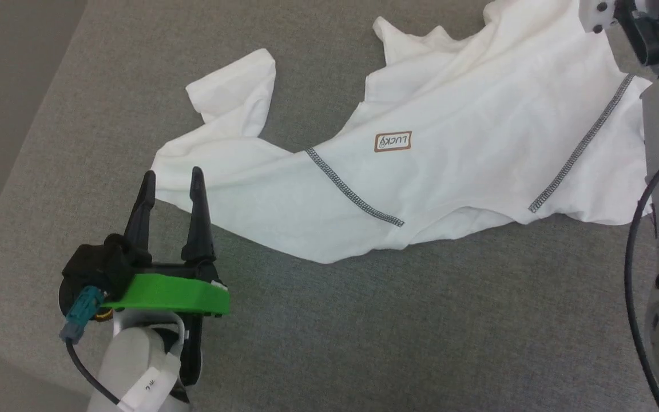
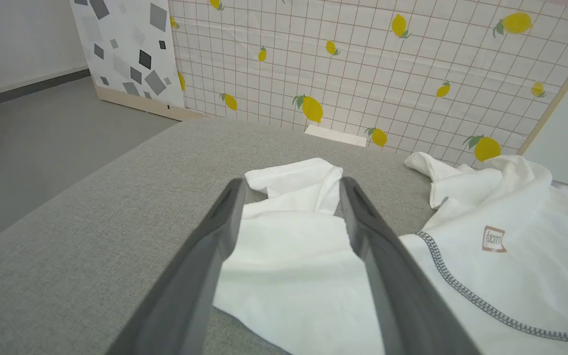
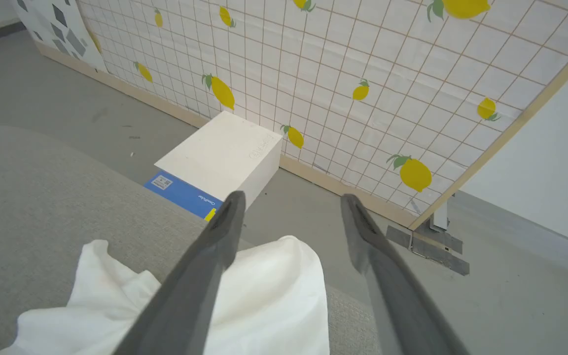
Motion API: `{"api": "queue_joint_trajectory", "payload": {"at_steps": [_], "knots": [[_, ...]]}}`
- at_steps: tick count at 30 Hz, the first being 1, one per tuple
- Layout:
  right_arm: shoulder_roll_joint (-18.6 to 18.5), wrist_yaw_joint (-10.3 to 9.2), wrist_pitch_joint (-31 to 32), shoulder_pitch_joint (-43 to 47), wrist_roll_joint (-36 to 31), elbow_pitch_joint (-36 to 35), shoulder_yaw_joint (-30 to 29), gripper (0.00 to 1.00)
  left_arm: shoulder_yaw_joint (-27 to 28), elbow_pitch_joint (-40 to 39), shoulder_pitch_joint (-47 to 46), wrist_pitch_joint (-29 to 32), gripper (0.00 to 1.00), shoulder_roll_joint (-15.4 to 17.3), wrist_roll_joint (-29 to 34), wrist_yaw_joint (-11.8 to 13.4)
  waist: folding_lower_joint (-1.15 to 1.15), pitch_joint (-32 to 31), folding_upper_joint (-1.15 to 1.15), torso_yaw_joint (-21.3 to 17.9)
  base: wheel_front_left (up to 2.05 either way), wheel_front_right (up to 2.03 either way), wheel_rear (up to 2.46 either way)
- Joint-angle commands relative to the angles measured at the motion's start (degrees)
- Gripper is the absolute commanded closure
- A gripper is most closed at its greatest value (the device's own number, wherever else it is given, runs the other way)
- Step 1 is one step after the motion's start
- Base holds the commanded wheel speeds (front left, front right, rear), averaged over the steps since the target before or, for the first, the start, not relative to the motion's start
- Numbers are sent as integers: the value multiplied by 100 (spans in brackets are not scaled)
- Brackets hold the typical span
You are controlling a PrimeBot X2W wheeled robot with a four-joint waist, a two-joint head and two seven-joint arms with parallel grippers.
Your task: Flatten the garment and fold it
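Head view: left hand, spread apart, at edge of crumpled garment

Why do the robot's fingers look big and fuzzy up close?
Left wrist view: the left gripper sits close to the wide lens, so it blurs; the garment looks sharp. Right wrist view: the right gripper is soft too. Head view: even light, crisp.
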Motion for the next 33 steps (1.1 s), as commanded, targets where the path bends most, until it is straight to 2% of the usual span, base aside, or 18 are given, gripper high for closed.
{"api": "queue_joint_trajectory", "payload": {"at_steps": [1, 5, 7, 10, 14, 20, 25, 28, 33], "knots": [[40, -9, -273, 234, 187, -34, 40, 0, 23, 26, 41, -21, 0, -17, 40, 18, -1, -351, 0, -165, 0, 0, 0], [-15, -9, -996, 987, 657, -270, 165, 0, 92, 78, 214, -21, 0, -17, 136, 19, -1, -764, 0, -391, 0, 0, 0], [55, -9, -1300, 1543, 959, -516, 48, 0, 162, 92, 325, -21, 0, -17, 216, 18, -1, -993, 0, -562, 0, 0, 0], [123, -9, -1548, 2363, 1138, -940, 24, 0, 247, 115, 478, -22, 0, -17, 305, 12, -1, -1239, 0, -776, 0, 0, 0], [222, -9, -1670, 3627, 1336, -1630, 3, 0, 305, 192, 704, -22, 0, -17, 389, 24, -1, -1575, 0, -1021, 0, 0, 0], [437, -9, -1593, 5361, 1509, -2646, -514, 0, 344, 372, 976, -22, 0, -17, 449, 65, -1, -1853, 0, -1338, 0, 0, 0], [462, -9, -1535, 6324, 2155, -3085, -746, 0, 314, 680, 1143, -5, 0, -17, 340, 220, -1, -2008, 0, -1517, 0, 0, 0], [463, -9, -1575, 6615, 2360, -3192, -897, 0, 253, 840, 1161, 144, 0, -17, 180, 320, -1, -2043, 0, -1576, 0, 0, 0], [464, -9, -1573, 6810, 2446, -3423, -1038, 0, 210, 1314, 875, 1531, 0, -17, -343, 732, -1, -2015, 0, -1624, 0, 0, 0]]}}
